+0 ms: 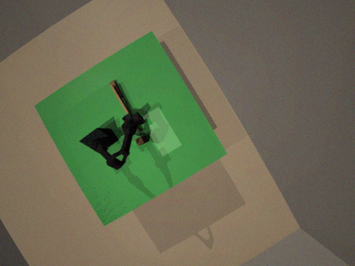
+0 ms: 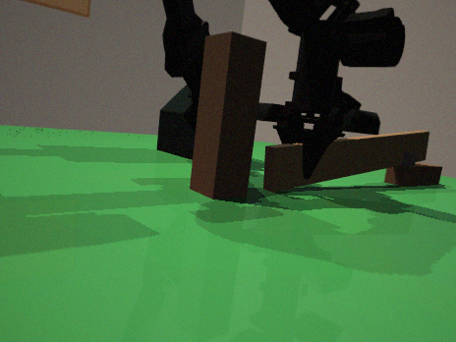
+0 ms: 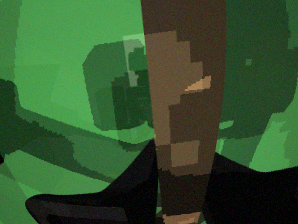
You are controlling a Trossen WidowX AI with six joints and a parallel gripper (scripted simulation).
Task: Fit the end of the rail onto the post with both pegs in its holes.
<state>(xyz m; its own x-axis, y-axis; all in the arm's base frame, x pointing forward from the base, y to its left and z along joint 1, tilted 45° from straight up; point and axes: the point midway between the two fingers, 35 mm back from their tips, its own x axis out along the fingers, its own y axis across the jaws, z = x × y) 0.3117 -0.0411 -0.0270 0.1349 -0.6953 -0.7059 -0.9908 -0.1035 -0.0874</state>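
Note:
The long wooden rail (image 2: 344, 157) slopes down from the low footboard block (image 2: 415, 174) at the right; its near end rests on the green mat just right of the upright wooden post (image 2: 228, 115), with a small gap between them. The pegs are hidden in this view. My gripper (image 2: 314, 162) comes down from above and is shut on the rail a little behind its near end. In the wrist view the rail (image 3: 180, 96) runs up the frame between my dark fingers. From overhead I see the rail (image 1: 120, 97), the post (image 1: 142, 141) and my gripper (image 1: 131, 118).
The arm's dark base (image 1: 97, 139) stands left of the post on the green mat. A paler green patch (image 1: 164, 131) lies to the right of the post. The mat sits on a tan table top.

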